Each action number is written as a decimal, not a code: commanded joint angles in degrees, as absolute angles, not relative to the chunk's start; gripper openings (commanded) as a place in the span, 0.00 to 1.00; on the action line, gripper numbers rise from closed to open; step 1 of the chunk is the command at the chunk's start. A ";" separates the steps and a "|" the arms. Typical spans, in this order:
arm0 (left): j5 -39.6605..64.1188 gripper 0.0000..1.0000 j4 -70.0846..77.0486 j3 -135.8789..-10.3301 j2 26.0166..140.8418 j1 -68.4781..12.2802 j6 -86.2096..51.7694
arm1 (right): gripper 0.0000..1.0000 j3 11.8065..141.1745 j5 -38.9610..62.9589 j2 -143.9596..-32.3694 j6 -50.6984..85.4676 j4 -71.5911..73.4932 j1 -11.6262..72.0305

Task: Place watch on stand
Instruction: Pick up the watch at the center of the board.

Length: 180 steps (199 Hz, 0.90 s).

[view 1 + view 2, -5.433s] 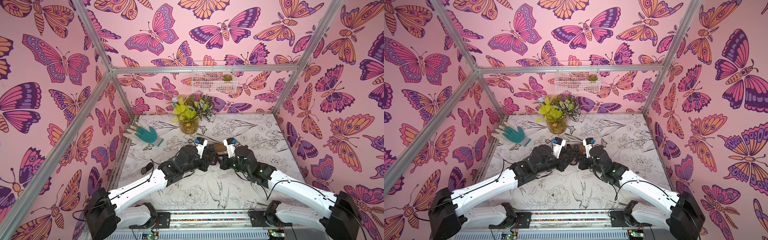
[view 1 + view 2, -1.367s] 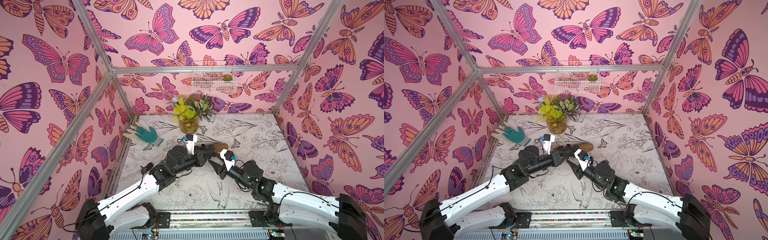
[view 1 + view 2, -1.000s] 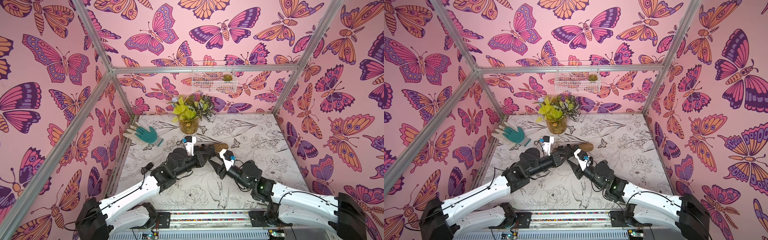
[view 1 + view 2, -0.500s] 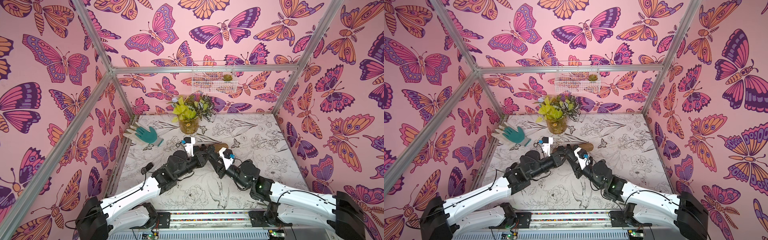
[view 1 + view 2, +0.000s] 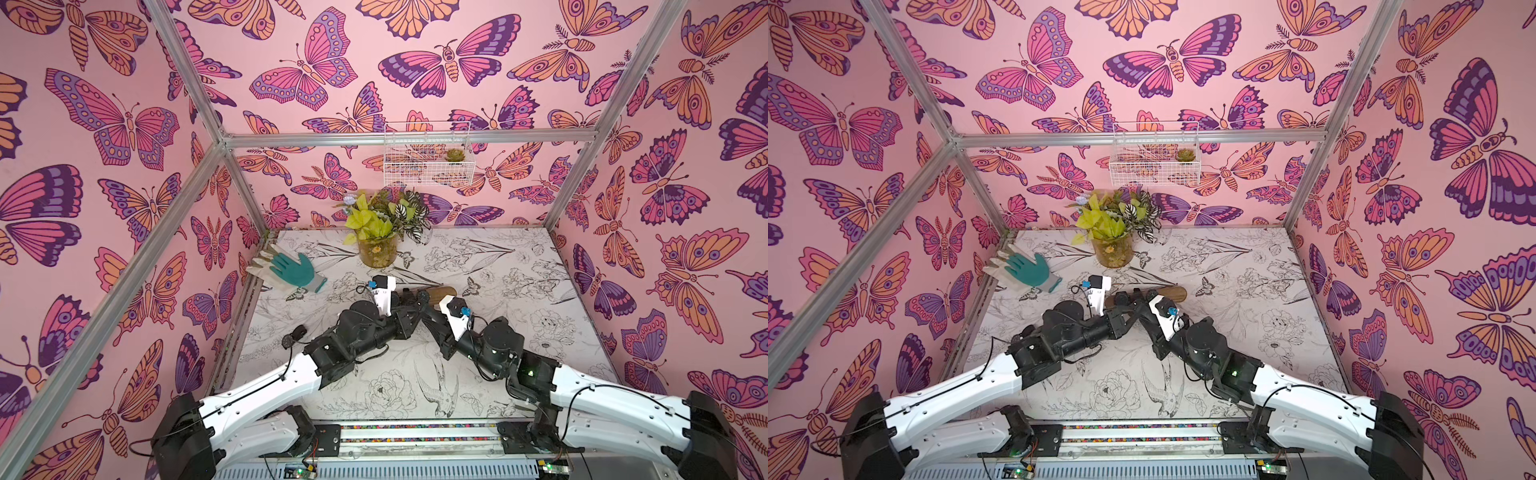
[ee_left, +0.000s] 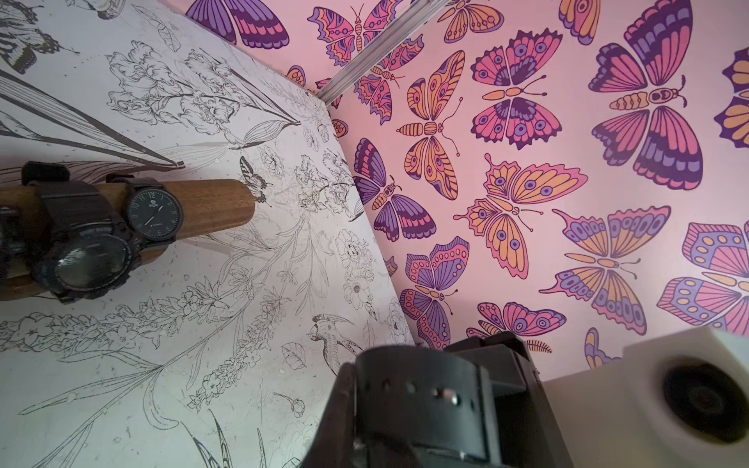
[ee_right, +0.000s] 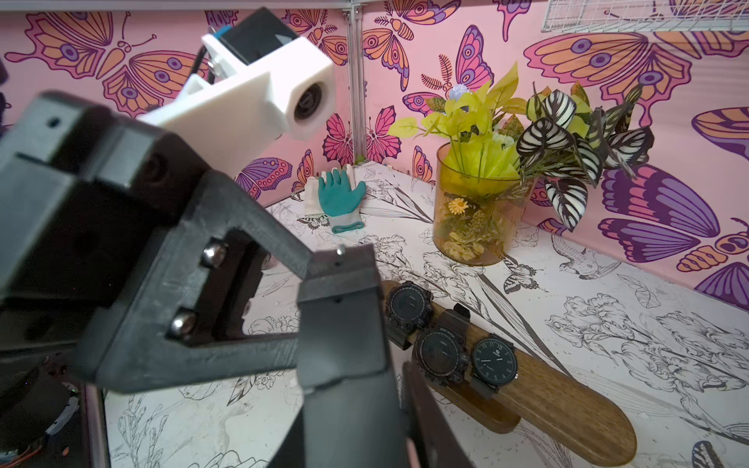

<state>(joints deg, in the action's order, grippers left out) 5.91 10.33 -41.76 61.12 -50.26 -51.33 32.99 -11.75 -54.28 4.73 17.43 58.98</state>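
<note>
black holed-strap watch [image 6: 417, 395] pinched narrowly in left gripper [image 5: 411, 311]; right gripper [image 5: 428, 316], grip untellable, meets it, probably to regrasp, on the near side of long brown wooden stand [image 7: 567, 401] carrying 3 black watches [image 7: 441, 356].

From my station I see a teal and pale glove [image 5: 291, 270] lying flat near the back left corner of the flower-printed surface [image 5: 519, 266]. An amber glass pot [image 5: 377, 252] of yellow-green and striped leaves stands upright close to the back wall, well apart from the glove. Above it a white wire basket [image 5: 415, 176] hangs on the butterfly wallpaper [image 5: 124, 124], with a small succulent [image 5: 455, 154] at its right end.
</note>
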 commanded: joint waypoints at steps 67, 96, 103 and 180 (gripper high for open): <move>5.44 0.53 -7.15 -50.48 64.91 -50.27 -24.19 | 0.29 42.81 -6.31 -53.08 5.12 -1.95 58.85; 5.46 0.56 -6.35 -49.75 64.32 -50.44 -18.76 | 0.29 44.27 -4.26 -54.36 4.92 -4.93 58.90; 5.87 0.56 -5.97 -49.67 64.42 -50.53 -17.31 | 0.29 44.70 -3.69 -54.72 4.92 -5.65 58.91; 10.84 0.48 10.15 -40.90 60.10 -53.12 -4.59 | 0.29 46.58 -3.16 -56.87 4.72 -8.00 58.89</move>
